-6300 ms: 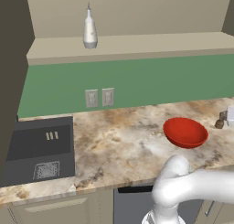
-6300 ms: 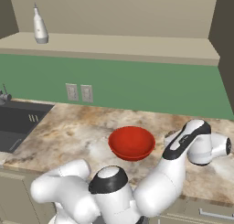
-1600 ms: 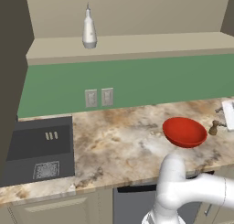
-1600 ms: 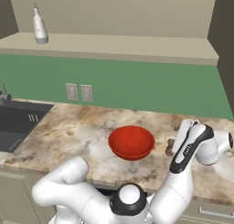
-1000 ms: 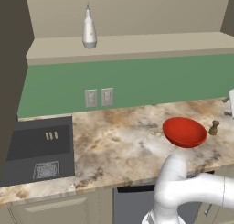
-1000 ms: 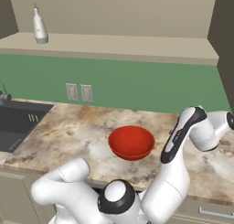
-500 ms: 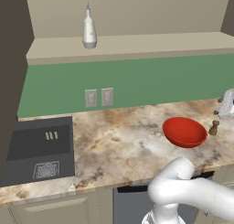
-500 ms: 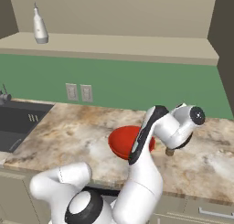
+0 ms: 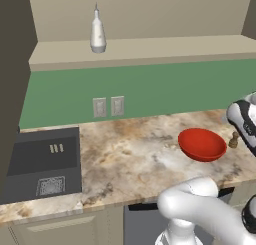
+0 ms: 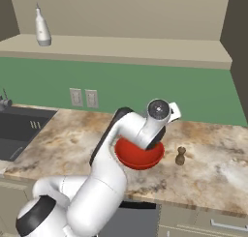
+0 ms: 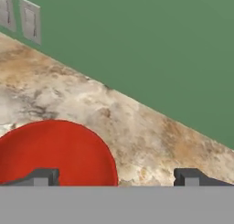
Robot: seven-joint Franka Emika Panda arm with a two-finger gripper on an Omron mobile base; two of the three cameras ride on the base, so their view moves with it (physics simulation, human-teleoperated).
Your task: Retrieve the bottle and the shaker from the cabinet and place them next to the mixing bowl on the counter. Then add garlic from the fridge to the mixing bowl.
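Note:
The pale bottle [image 9: 97,34] [image 10: 42,30] stands upright on the cabinet shelf [image 9: 150,50] [image 10: 126,50], high at the left. The red mixing bowl [image 9: 201,144] [image 10: 140,156] [image 11: 55,152] rests on the marbled counter [image 9: 130,154] [image 10: 213,168]. Just right of it the small brown shaker [image 9: 233,139] [image 10: 180,155] stands upright, apart from the bowl. My gripper [image 11: 116,177] is open and empty, its fingertips [image 11: 43,176] wide apart, hovering above the bowl's far rim and facing the green wall. The wrist [image 10: 159,110] [image 9: 245,121] is over the bowl. Garlic and fridge are out of view.
A dark sink [image 9: 42,159] [image 10: 19,129] is set into the counter at the left, with a faucet [image 10: 5,101] behind it. Two wall outlets [image 9: 107,107] [image 10: 83,97] [image 11: 29,19] sit on the green backsplash. A dark panel bounds the cabinet's right side [image 10: 237,37].
The arm has lifted away from the shaker and swung left, from the counter's right end to above the bowl. The shaker stays standing on the counter.

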